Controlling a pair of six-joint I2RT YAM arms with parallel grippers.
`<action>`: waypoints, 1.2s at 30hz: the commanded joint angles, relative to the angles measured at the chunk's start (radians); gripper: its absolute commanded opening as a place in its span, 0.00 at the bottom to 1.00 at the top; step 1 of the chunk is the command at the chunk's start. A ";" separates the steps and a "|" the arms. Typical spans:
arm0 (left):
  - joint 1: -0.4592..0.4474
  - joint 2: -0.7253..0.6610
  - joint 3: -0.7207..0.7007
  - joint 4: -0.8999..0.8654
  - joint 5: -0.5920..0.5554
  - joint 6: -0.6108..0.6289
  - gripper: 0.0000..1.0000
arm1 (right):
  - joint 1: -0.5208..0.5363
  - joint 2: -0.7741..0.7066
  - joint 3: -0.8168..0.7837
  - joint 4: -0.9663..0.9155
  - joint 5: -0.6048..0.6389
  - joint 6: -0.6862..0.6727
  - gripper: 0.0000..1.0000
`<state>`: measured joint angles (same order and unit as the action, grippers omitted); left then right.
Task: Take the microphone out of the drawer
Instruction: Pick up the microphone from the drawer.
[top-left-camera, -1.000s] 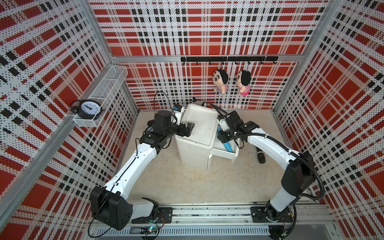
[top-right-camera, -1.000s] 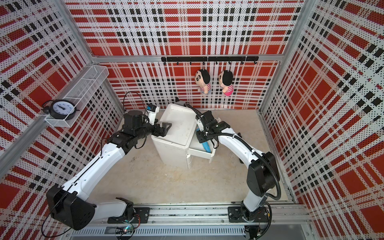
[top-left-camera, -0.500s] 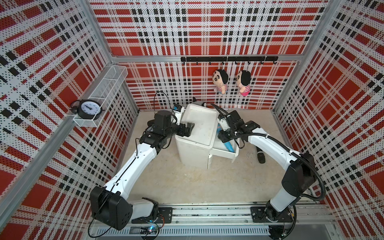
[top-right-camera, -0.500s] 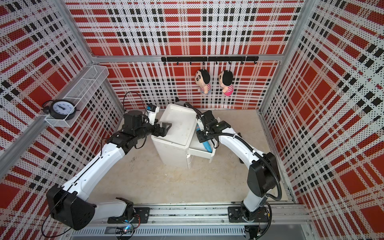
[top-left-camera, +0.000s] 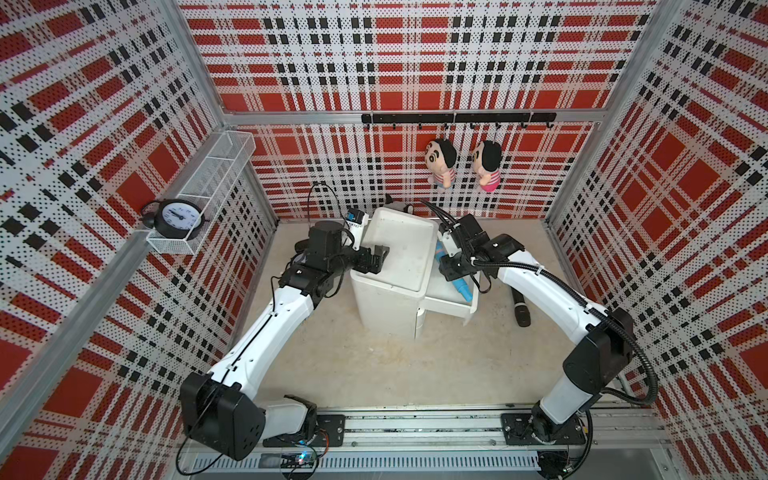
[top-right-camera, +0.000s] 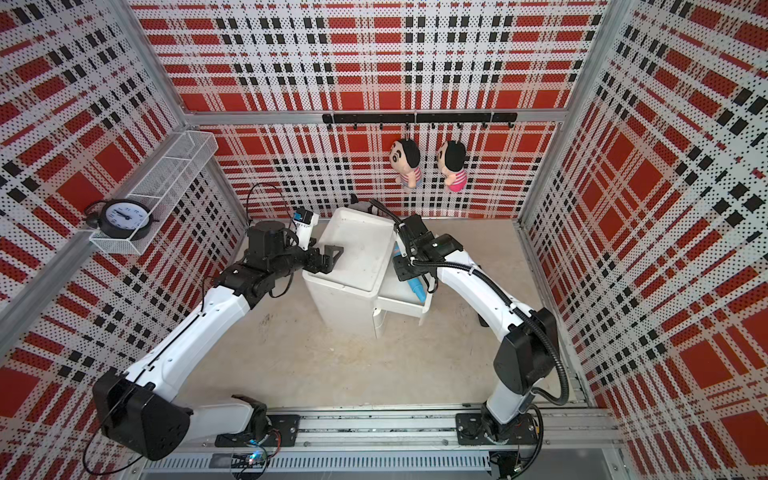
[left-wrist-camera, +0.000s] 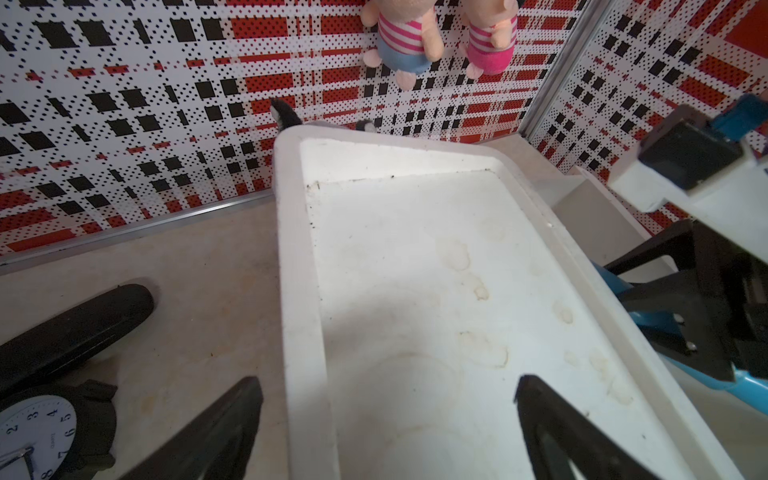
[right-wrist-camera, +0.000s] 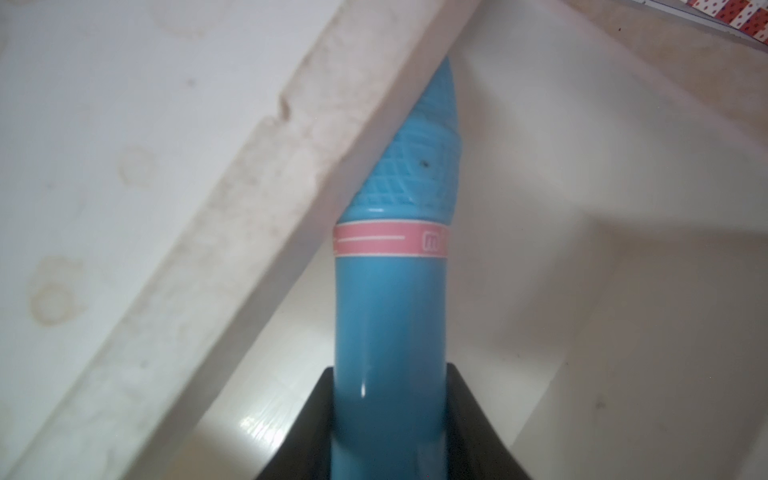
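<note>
The white cabinet (top-left-camera: 390, 307) stands mid-floor with its drawer (top-left-camera: 453, 308) pulled out to the right. In the drawer lies a blue microphone (top-left-camera: 462, 289) (top-right-camera: 415, 289) with a pink band, its head tucked under the cabinet's top edge (right-wrist-camera: 390, 291). My right gripper (top-left-camera: 455, 266) (right-wrist-camera: 390, 372) reaches down into the drawer and is shut on the microphone's handle. My left gripper (top-left-camera: 376, 259) (left-wrist-camera: 388, 382) is open and straddles the left rim of the cabinet's top tray (left-wrist-camera: 303, 291), one finger outside it and one over the tray.
A black microphone (top-left-camera: 521, 309) lies on the floor right of the drawer. Left of the cabinet a black handle (left-wrist-camera: 75, 328) and a clock (left-wrist-camera: 37, 432) lie on the floor. Two plush dolls (top-left-camera: 442, 164) hang on the back wall. A wire shelf with a clock (top-left-camera: 178, 216) is on the left wall.
</note>
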<state>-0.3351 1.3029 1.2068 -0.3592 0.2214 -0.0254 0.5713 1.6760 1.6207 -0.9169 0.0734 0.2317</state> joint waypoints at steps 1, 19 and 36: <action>0.007 -0.002 -0.006 0.023 0.013 -0.005 0.98 | -0.002 -0.031 0.039 -0.044 0.084 0.030 0.00; 0.008 0.001 -0.006 0.025 0.013 -0.005 0.98 | -0.001 -0.082 0.124 -0.104 0.228 0.084 0.00; 0.005 0.007 -0.003 0.027 0.016 -0.007 0.98 | -0.291 -0.337 -0.203 0.067 0.168 0.016 0.00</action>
<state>-0.3332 1.3048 1.2068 -0.3580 0.2287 -0.0261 0.3233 1.3785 1.4620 -0.9188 0.2829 0.2672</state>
